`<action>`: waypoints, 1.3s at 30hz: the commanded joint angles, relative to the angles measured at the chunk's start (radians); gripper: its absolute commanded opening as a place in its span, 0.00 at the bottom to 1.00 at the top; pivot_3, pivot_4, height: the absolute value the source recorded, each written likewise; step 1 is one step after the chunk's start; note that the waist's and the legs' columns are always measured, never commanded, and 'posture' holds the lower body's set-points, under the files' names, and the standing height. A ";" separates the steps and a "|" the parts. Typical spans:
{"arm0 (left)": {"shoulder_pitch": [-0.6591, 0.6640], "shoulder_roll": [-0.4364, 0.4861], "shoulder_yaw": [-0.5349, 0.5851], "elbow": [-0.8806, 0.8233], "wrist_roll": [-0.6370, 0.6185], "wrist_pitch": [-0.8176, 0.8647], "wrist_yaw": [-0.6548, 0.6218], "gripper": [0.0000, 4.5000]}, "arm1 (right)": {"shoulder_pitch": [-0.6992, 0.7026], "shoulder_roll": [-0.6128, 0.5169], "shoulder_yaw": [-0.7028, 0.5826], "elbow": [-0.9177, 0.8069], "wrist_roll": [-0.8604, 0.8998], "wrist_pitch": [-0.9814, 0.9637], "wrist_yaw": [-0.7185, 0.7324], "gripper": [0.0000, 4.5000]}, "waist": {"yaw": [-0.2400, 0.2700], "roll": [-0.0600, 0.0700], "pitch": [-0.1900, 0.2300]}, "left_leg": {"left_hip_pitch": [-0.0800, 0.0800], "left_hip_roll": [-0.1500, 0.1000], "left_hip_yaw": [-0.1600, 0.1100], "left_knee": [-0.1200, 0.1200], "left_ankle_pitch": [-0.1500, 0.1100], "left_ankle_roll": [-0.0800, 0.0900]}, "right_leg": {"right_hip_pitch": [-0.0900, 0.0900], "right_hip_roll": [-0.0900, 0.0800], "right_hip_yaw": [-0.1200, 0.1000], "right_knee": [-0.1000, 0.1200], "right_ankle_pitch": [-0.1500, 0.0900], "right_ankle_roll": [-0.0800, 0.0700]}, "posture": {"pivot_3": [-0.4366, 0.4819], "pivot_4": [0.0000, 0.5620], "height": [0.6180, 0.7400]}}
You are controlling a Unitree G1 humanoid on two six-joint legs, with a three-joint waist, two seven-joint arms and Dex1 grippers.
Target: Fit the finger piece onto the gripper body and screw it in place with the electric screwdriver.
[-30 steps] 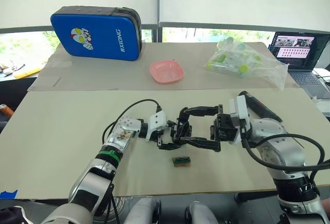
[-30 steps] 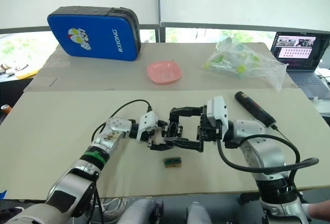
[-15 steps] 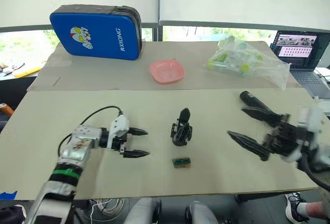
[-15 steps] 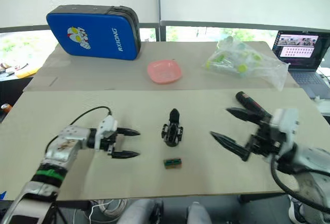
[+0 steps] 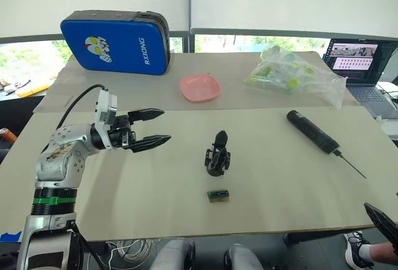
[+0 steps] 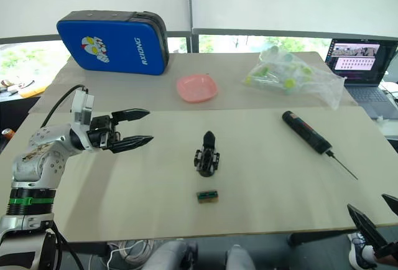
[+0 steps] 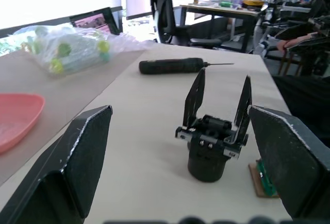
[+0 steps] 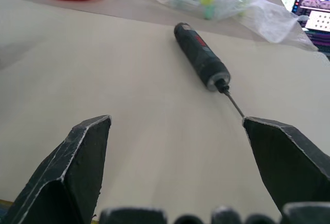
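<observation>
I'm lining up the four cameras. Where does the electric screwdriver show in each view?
Left eye: electric screwdriver, right of centre on the table.
Right eye: same place.
Left wrist: beyond the gripper body, lying flat.
Right wrist: straight ahead.
Shared landmark: clear plastic bag behind it.

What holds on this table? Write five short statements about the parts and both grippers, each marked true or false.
1. The thick black pen-like electric screwdriver lies on the beige table, held by no gripper. True.
2. The left gripper is shut on the small black blocky gripper body. False: it is open and apart from the body, which stands upright on the table.
3. The small green-and-brown block lies in a dish. False: it lies on the table near the gripper body, apart from the pink dish.
4. The right gripper is open. True.
5. The screwdriver's bit touches the gripper body. False: they lie well apart.
</observation>
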 commanded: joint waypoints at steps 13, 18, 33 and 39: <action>-0.068 -0.035 -0.064 0.001 0.006 0.028 0.023 0.99 | -0.538 -0.411 0.357 0.311 -0.118 0.311 -0.174 1.00 | 0.006 -0.001 0.001 | 0.000 0.000 0.000 0.000 0.000 0.000 | 0.001 -0.001 -0.001 -0.002 0.000 0.000 | 0.48 0.27 1.00; -0.078 -0.053 -0.073 0.007 0.011 0.015 0.022 0.99 | -0.778 -0.472 0.508 0.600 -0.238 0.236 -0.126 1.00 | 0.009 -0.001 0.001 | -0.001 0.000 0.001 0.000 0.000 0.000 | 0.001 -0.001 -0.001 -0.003 0.000 0.000 | 0.48 0.27 1.00; -0.092 -0.052 -0.081 0.014 0.006 0.037 0.012 0.99 | -1.158 -0.407 0.728 1.161 -0.479 -0.135 -0.079 1.00 | -0.008 -0.001 0.001 | -0.001 -0.001 0.001 0.000 0.001 -0.001 | 0.003 0.000 -0.001 0.000 0.000 0.000 | 0.48 0.27 1.00; -0.103 -0.047 -0.083 0.020 0.009 0.041 0.008 0.99 | -1.251 -0.375 0.746 1.296 -0.495 -0.141 -0.042 1.00 | -0.006 0.000 0.001 | -0.001 -0.001 0.001 0.000 0.001 -0.001 | 0.003 0.000 -0.002 0.000 0.000 0.000 | 0.48 0.27 1.00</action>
